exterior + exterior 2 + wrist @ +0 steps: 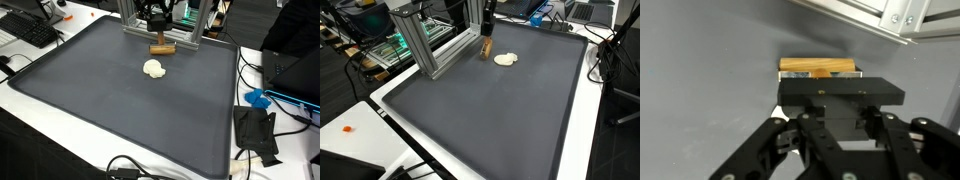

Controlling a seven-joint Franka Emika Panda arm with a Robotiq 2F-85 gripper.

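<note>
My gripper (pixel 157 32) stands at the far edge of the dark mat (pixel 110 110), right in front of the aluminium frame. Its jaws are shut on a black-topped wooden roller (pixel 162 47), whose lower edge sits on or just above the mat. In the wrist view the gripper (pixel 830 112) clamps the black slab, and the wooden roller (pixel 818 68) shows just beyond it. The same gripper (pixel 487 32) and wooden roller (pixel 485 48) appear from the other side. A cream-coloured lump (pixel 154 68) lies on the mat a short way in front of the roller, apart from it; the lump (pixel 506 59) is untouched.
The aluminium frame (pixel 425 40) stands directly behind the gripper. A keyboard (pixel 30 30) lies off the mat's corner. A blue object (pixel 258 98), a black device (pixel 255 130) and cables sit on the white table beside the mat.
</note>
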